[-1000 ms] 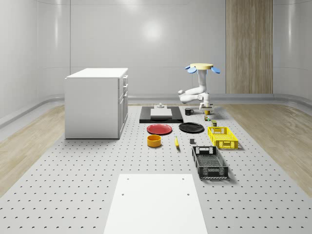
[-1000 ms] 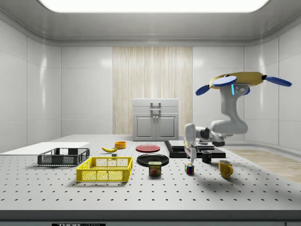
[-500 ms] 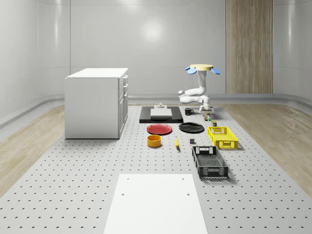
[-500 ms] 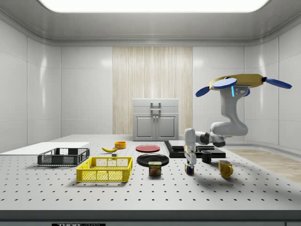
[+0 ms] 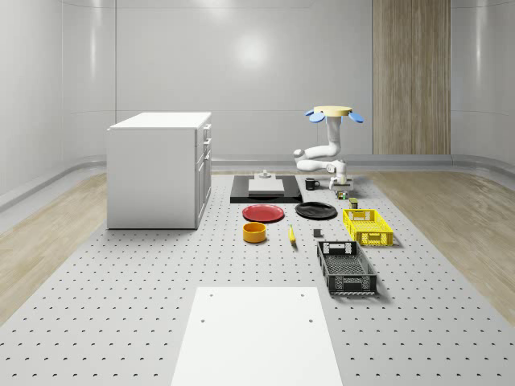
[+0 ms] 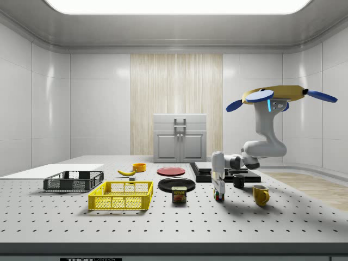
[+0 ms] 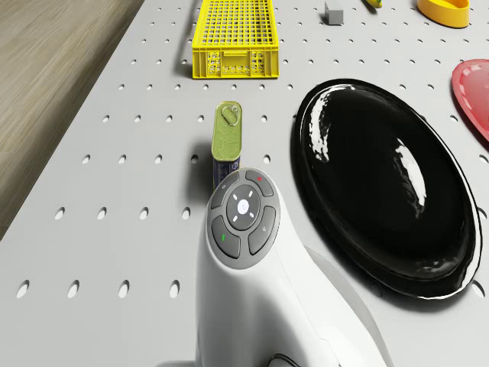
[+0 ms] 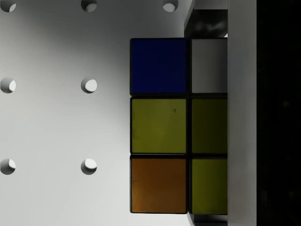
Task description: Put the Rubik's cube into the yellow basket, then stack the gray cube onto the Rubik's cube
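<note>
The Rubik's cube stands on the table between a tin can and a yellow mug; its blue, yellow and orange squares show in the wrist view. My gripper is down over it, open, with one fingertip close beside each of two opposite faces. The drone hovers above the table, over the mugs, with its arm bent down to the cube. The yellow basket lies beyond the can, toward the side view's left. The small gray cube sits on the table near the basket.
A tin can lies beside the wrist, next to a black plate. A yellow mug and a black mug flank the arm. A black crate, a red plate, an orange bowl and a white cabinet stand further off.
The gripper has come straight down from above the Rubik's cube until its fingers are around it. The drone has dropped slightly. The cube has not moved.
</note>
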Motion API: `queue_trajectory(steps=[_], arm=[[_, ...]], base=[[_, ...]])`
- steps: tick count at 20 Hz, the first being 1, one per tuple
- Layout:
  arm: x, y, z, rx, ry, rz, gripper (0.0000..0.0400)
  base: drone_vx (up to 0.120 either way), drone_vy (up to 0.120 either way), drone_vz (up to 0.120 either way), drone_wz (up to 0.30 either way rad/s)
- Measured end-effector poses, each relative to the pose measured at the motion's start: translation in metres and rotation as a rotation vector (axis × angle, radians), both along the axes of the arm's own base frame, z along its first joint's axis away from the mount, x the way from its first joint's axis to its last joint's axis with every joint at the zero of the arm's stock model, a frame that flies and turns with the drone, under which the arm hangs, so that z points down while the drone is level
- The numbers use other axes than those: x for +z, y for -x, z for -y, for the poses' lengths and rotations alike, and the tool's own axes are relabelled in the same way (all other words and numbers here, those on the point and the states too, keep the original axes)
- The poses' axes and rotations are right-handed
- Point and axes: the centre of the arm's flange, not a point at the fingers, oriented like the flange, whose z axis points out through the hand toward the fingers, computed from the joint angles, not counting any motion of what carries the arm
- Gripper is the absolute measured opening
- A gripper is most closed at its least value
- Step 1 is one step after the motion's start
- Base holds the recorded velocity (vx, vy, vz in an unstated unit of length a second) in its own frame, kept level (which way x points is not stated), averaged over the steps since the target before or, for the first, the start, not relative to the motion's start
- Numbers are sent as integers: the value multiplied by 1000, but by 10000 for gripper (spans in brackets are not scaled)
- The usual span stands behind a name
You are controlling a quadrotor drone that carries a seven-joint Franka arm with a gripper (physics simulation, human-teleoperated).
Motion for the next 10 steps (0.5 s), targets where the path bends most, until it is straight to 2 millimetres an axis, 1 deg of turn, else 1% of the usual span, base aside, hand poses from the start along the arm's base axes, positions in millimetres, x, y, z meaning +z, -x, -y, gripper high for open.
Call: queue_trajectory(steps=[2, 4, 10], arm=[[2, 0, 0, 0, 0, 0, 358], [3, -1, 0, 0, 0, 0, 345], [5, -1, 0, 0, 0, 0, 329]], base=[[0, 0, 0, 0], [0, 0, 0, 0], [0, 0, 0, 0]])
